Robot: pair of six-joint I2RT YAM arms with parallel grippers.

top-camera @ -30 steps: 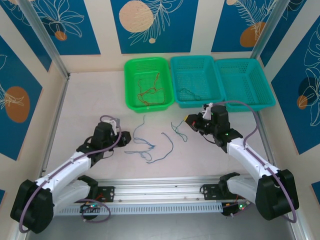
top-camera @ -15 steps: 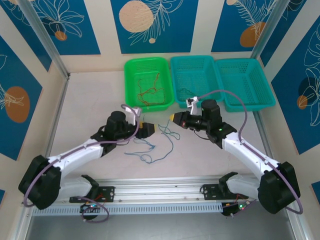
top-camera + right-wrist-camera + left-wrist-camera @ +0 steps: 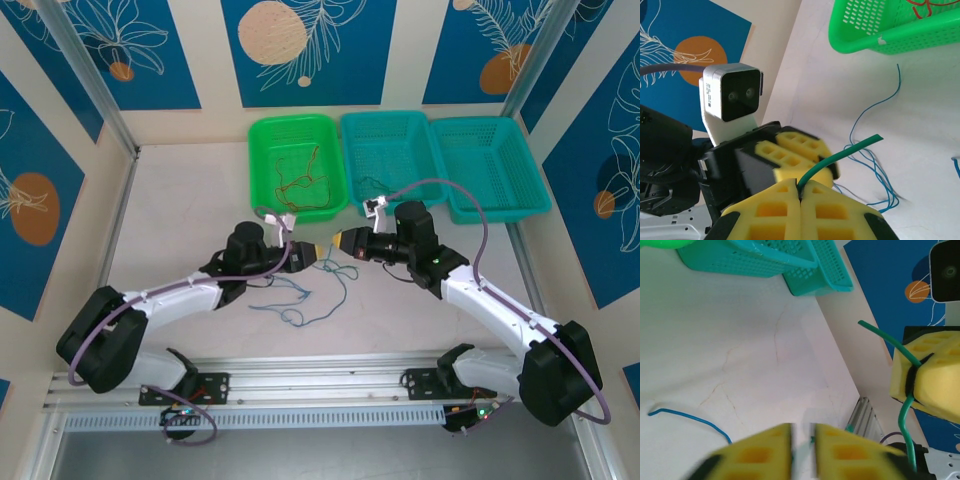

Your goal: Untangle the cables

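Green cable [image 3: 840,157]: thin, short, lifted off the table. It is pinched in the seam of the right gripper [image 3: 800,192], with the free end sticking up and to the right. The left wrist view shows the same grip: the green cable [image 3: 907,412] runs through the closed yellow pads of the right gripper [image 3: 912,380].

The blue cables [image 3: 300,295] lie in a loose tangle on the table [image 3: 180,200], below and between the two grippers, near both. The red-orange cables [image 3: 300,180] are in the green basket [image 3: 255,165]. A dark wire sits in the teal basket [image 3: 345,150] next to it.

The left gripper [image 3: 318,252] is tip to tip with the right gripper [image 3: 345,243] above the table centre. Its jaws are still closing; the pads [image 3: 770,445] are blurred, so I cannot tell whether they catch the green cable.

Step, as a judgement: a two-arm handover or pull-apart of the green cable, with sorting partly done. If the left has it, the next move is to pull the grippers apart slowly to free it from the blue ones. If not, reopen the left jaws and re-grip just beside the right pads. Risk: the thin wire slips.
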